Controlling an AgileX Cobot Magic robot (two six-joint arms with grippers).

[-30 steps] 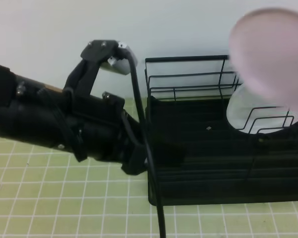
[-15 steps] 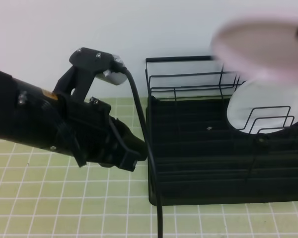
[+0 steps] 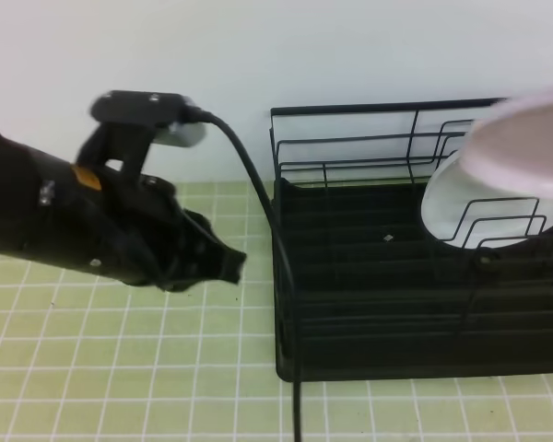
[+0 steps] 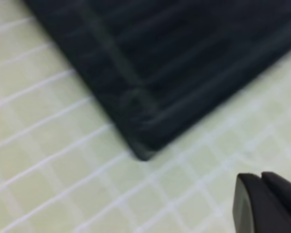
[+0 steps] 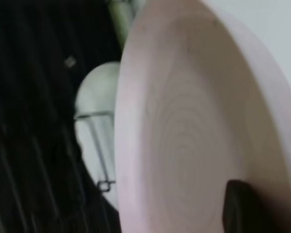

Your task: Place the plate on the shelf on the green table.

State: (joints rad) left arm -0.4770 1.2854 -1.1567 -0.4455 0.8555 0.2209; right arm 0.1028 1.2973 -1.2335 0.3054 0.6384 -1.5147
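Note:
The pale pink plate (image 3: 527, 140) hangs tilted above the right end of the shelf (image 3: 387, 295), a black wire rack on the green table (image 3: 120, 368). In the right wrist view the plate (image 5: 184, 126) fills the middle and right of the frame. My right gripper (image 5: 262, 211) is shut on its rim, one dark finger (image 5: 240, 206) lying on the inner face. The right arm itself is outside the high view. My left gripper (image 3: 229, 263) points at the shelf's left side, a little short of it. Its fingertips (image 4: 254, 204) are pressed together, empty, above the tiles near the shelf's corner (image 4: 143, 145).
A white plate (image 3: 475, 207) leans in the wire dividers at the shelf's right end, just below the pink one, and shows again as the white plate (image 5: 94, 121). A black cable (image 3: 267, 230) hangs in front of the shelf's left edge. A pale wall stands behind.
My left gripper has shut and its arm has drawn back to the left, away from the shelf. The pink plate has shifted right and tilted, sitting lower over the white plate.

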